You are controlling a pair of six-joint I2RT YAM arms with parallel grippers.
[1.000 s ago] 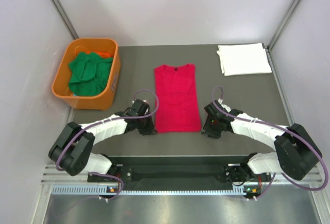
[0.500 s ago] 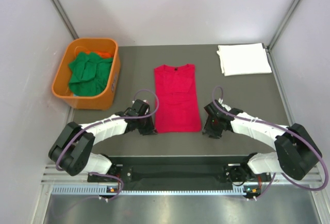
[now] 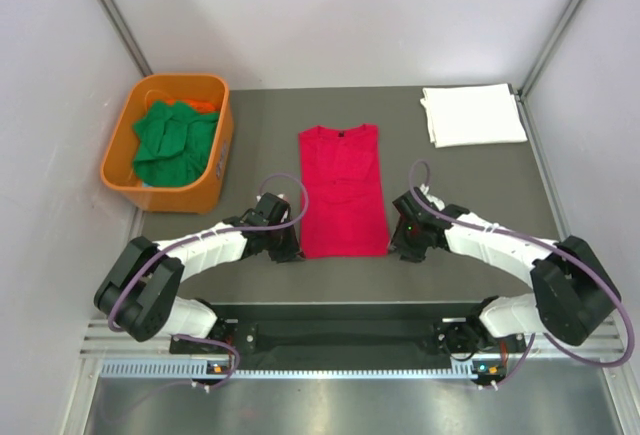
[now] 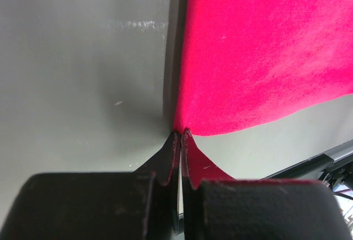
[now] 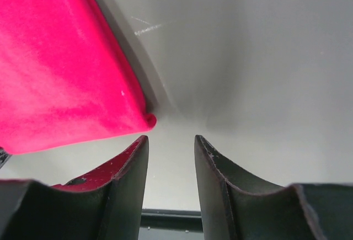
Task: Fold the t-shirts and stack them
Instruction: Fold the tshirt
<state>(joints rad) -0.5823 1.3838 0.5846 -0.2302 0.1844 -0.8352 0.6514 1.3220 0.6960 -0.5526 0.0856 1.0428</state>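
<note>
Two hem corners, one arm each, that's the setup. The red shirt (image 3: 343,190) lies flat in the middle of the counter (image 3: 480,195), narrowed into a long strip with the collar toward the top of the frame and the hem toward the bottom.

The left fingers (image 4: 165,163) are pinched tight on the lower left hem corner. In the left wrist view a bit of red cloth is squeezed between them. The right fingers (image 5: 218,179) sit at the lower right corner with a narrow gap and nothing in it. The corner lies just ahead of the tips and a little left of the gap.

My guess is both corners get grabbed so the hem lifts evenly and folds up toward the collar, so the right side has to slide onto its corner and close first.

The white shirt (image 3: 472,115) is folded in the upper right, probably the base of the stack. The green shirts (image 3: 172,140) are bunched in the orange tub (image 3: 226,130) at upper left.
</note>
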